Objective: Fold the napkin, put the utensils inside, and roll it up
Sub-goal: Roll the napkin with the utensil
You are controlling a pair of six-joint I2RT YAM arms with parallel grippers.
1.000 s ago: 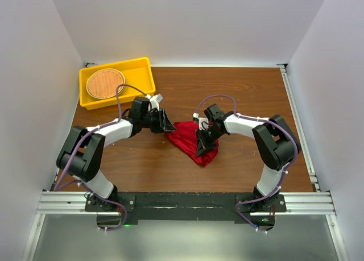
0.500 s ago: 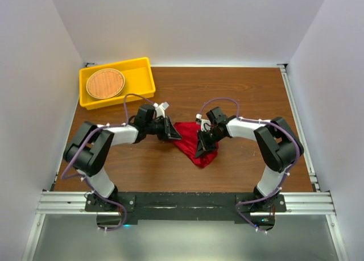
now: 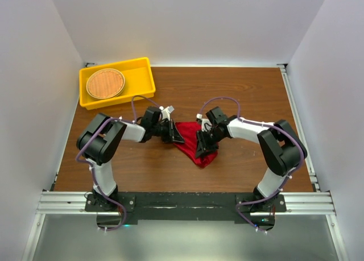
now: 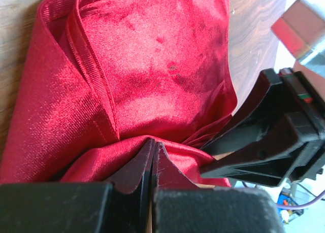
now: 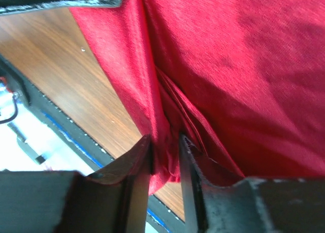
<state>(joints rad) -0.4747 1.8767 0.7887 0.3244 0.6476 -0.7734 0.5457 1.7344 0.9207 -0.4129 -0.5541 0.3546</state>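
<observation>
Red napkin [image 3: 189, 140] sits bunched mid-counter [image 3: 244, 90], roughly triangular from the top view, point toward the near edge, w/ several folds stacked on each other. Both arms reach in from either side and meet at it.

Left gripper [image 3: 177, 137] is at the napkin's left edge. Wrist view: fingers [image 4: 136, 167] pressed together w/ only a hairline gap, tips buried in a fold of the cloth [image 4: 152, 65]; looks like a thin layer is pinched there. Hemmed edges curl up to the left of the tips.

Right gripper [image 3: 202, 147] is on the napkin's right side, low over the counter. Wrist view: jaws part open, loose around a bunched ridge of red fabric [image 5: 244, 65] running between the fingertips [image 5: 165, 144].

Far-left corner: yellow bin [image 3: 145, 82] holding a round woven mat [image 3: 105, 83], well apart from napkin and both grippers.
</observation>
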